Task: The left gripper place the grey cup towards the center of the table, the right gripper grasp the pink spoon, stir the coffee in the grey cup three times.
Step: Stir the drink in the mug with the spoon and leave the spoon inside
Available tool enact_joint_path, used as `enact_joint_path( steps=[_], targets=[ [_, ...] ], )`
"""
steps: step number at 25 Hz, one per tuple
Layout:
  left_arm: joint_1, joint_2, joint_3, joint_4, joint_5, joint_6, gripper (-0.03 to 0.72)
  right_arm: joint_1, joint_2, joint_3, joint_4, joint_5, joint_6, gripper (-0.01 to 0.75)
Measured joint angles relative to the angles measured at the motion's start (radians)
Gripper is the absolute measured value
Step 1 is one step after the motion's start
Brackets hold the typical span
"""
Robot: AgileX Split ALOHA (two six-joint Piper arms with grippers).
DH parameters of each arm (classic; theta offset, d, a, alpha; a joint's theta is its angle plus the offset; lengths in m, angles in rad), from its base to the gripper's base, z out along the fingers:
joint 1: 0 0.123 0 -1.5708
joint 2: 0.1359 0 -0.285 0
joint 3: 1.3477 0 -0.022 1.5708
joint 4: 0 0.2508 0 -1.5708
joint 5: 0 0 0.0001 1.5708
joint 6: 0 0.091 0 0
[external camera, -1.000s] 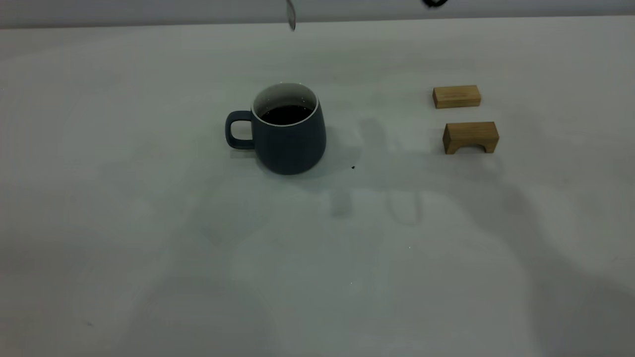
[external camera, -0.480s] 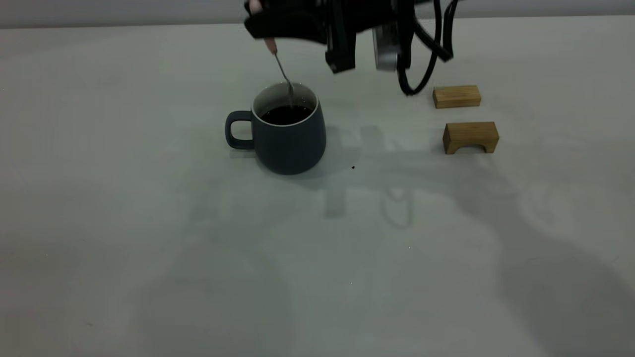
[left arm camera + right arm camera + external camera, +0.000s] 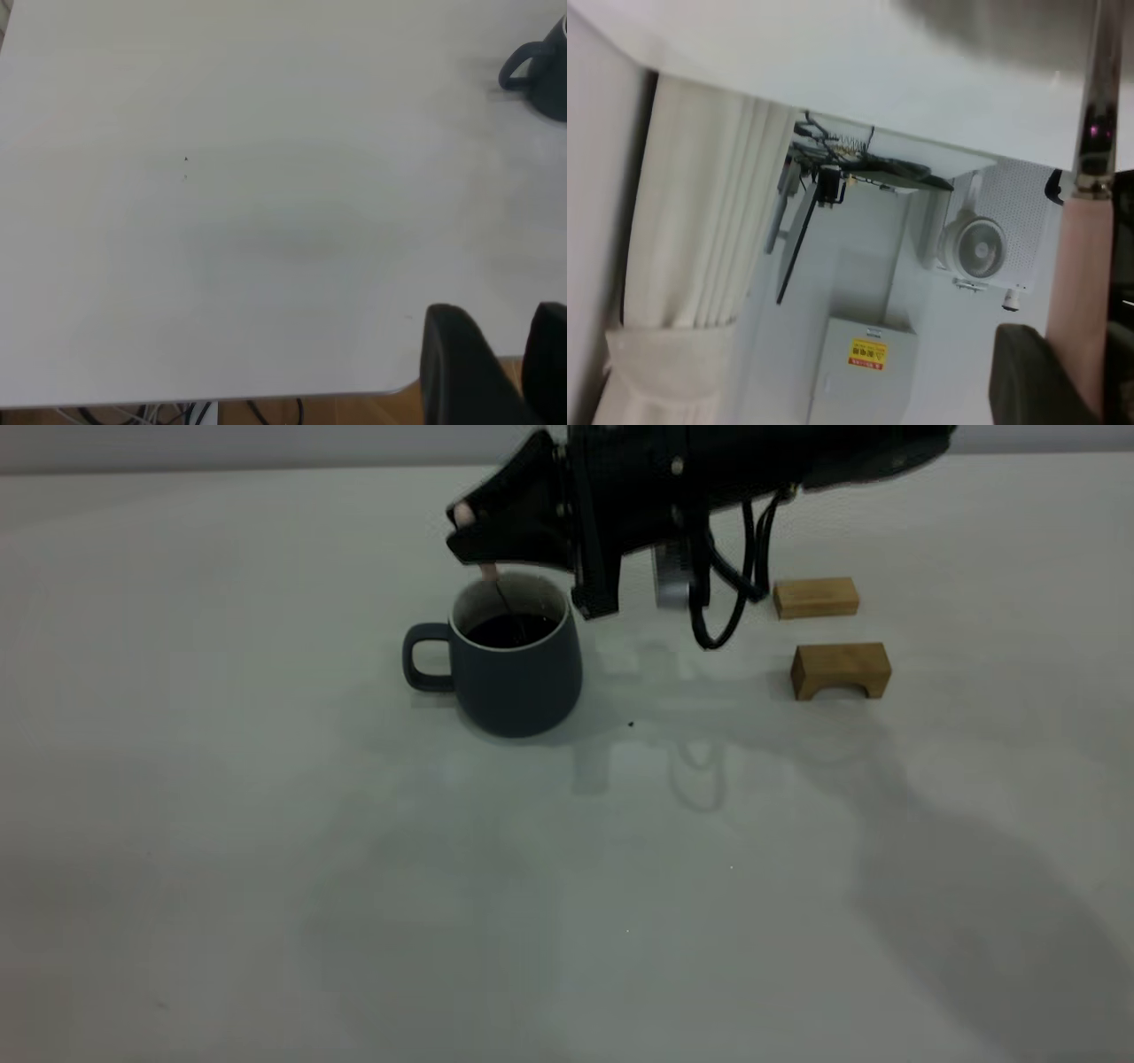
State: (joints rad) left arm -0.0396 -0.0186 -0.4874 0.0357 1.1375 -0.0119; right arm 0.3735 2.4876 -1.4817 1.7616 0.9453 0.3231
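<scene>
Lower now, the right gripper [image 3: 483,545] has dropped over the grey cup [image 3: 514,660], fingers clamped on the pink spoon [image 3: 490,576].

Its metal end now dips into the coffee [image 3: 512,630]. The cup stands mid-table [image 3: 266,850], two wooden blocks [image 3: 837,638] off to its right as before. The left gripper [image 3: 496,367], fingers parted, hangs over the table's edge. Beyond: a curtain [image 3: 691,266] and fan [image 3: 979,248].

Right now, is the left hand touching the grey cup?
Apart. The left wrist view shows the left hand over the table edge, bare surface between it and the grey cup.
</scene>
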Motion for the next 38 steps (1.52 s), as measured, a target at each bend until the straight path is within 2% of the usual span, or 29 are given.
enact_joint_path(
  steps=[6, 13, 17, 21, 25, 32, 38],
  targets=[
    [0.000, 0.000, 0.000, -0.001, 0.000, 0.000, 0.247, -0.011, 0.042, -0.016, 0.002, 0.051, 0.042, 0.146],
    [0.000, 0.000, 0.000, -0.001, 0.000, 0.000, 0.247, -0.003, 0.048, -0.075, 0.000, 0.056, -0.015, 0.146],
    [0.000, 0.000, 0.000, -0.001, -0.001, 0.000, 0.247, -0.025, 0.048, -0.075, -0.022, 0.047, -0.015, 0.146],
    [0.000, 0.000, 0.000, -0.001, -0.001, 0.000, 0.247, -0.050, 0.048, -0.075, -0.067, 0.061, 0.054, 0.146],
    [0.000, 0.000, 0.000, -0.001, -0.001, 0.000, 0.247, -0.043, 0.048, -0.075, -0.082, 0.076, 0.109, 0.146],
    [0.000, 0.000, 0.000, -0.001, -0.001, 0.000, 0.247, 0.017, 0.048, -0.082, -0.006, 0.051, 0.019, 0.146],
    [0.000, 0.000, 0.000, -0.001, -0.001, 0.000, 0.247, -0.029, 0.048, -0.084, -0.047, 0.037, 0.009, 0.146]
  ],
)
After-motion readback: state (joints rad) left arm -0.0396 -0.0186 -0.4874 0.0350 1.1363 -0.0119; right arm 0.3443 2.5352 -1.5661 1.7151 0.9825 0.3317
